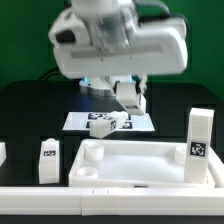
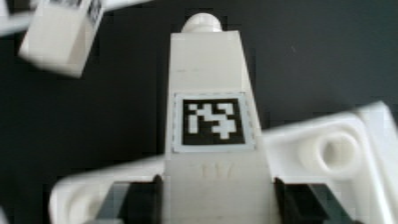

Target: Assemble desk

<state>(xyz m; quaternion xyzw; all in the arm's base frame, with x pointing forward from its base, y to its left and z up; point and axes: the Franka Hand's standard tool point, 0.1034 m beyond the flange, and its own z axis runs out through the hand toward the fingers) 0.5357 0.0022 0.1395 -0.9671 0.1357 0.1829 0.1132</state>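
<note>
My gripper (image 2: 217,196) is shut on a white desk leg (image 2: 210,90), its black pads pressed against both sides of the leg's base. The leg points away from the wrist and shows its square tag. In the exterior view my gripper (image 1: 129,100) hangs above the marker board with that leg (image 1: 106,124) slanting down from it. The desk slab (image 1: 130,162) lies in front, with round corner sockets. A second leg (image 1: 198,135) stands upright at the slab's corner on the exterior view's right. Two slab sockets show beside the held leg.
A loose leg (image 1: 48,160) lies to the exterior view's left of the slab, and part of another (image 1: 2,152) shows at the frame edge. The marker board (image 1: 80,120) lies behind. A long white border rail (image 1: 110,196) runs along the front. Another white leg (image 2: 63,40) lies ahead.
</note>
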